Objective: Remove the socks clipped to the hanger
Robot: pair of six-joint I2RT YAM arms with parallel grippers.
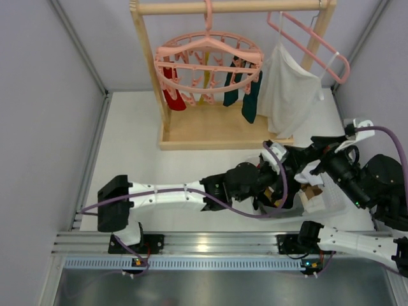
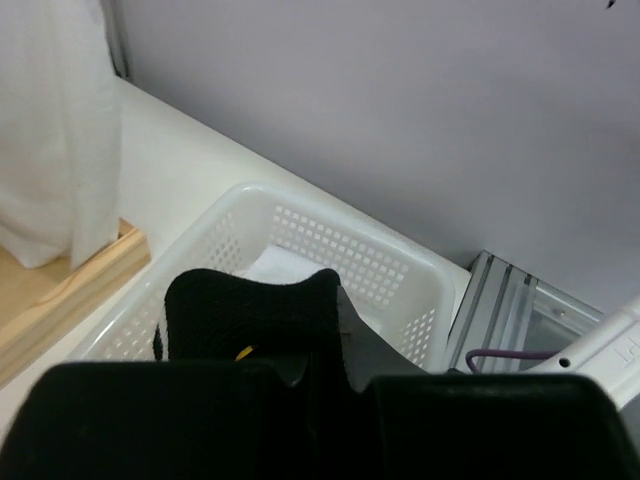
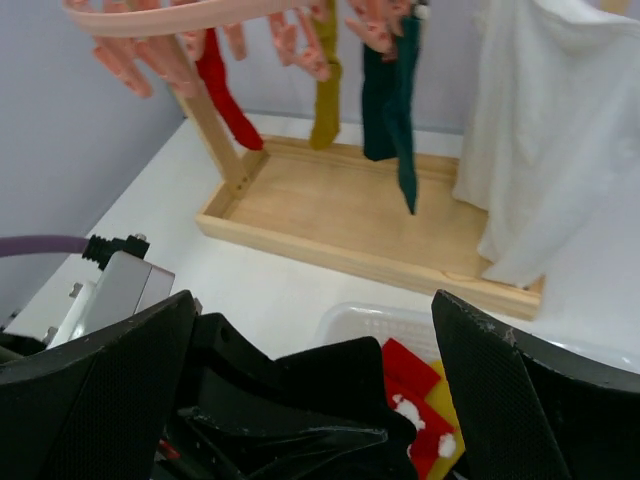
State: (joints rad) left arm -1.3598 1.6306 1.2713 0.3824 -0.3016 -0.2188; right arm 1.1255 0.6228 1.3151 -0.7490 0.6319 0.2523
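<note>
The hanger (image 1: 208,54) hung from the top rail of the wooden rack (image 1: 217,137), and the red, mustard and teal socks (image 3: 385,110) dangled from its clips above the rack's base. Just in front of that base stood a white basket (image 2: 330,240) holding red and yellow fabric (image 3: 415,400). Over the basket, the left gripper (image 2: 312,300) was pressed together. The right gripper (image 3: 315,400), also in front of the rack, was spread wide.

Pale grey walls (image 1: 44,95) close in the left, back and right of the overhead frame, with metal strips running up the corners. A white tabletop (image 1: 127,159) fills the middle. A light wooden rack (image 1: 220,134) stands at upper centre. A ribbed aluminium rail (image 1: 210,245) crosses the bottom.
</note>
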